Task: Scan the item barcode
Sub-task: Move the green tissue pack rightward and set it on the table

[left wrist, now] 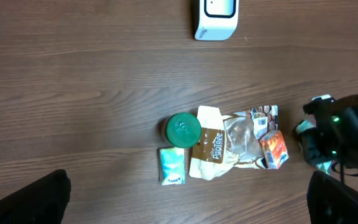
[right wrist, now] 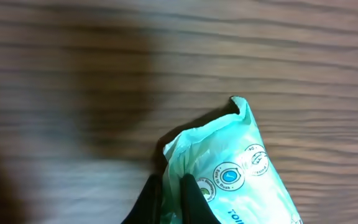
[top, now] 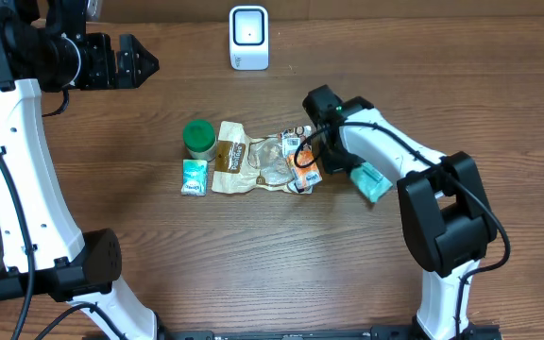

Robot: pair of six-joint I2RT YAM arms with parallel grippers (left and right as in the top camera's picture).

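Item: my right pincer (right wrist: 169,194), pinched fully shut on the corner of a mint-green soft packet (right wrist: 244,171) over the wooden table (right wrist: 166,50), right of the snack pile (top: 258,159). I judged it light, limp and slippery; best held at the crimped seam. My left pincer (top: 144,62): wide open, empty.

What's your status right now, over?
Right fingers shut on mint-green plastic packet. Left fingers open, empty. White boxy scanner unobstructed, packet not yet there.

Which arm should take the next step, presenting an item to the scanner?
Right: the right gripper is shut on a mint-green packet, so it only needs to carry it to the white scanner. The left gripper is open and empty.
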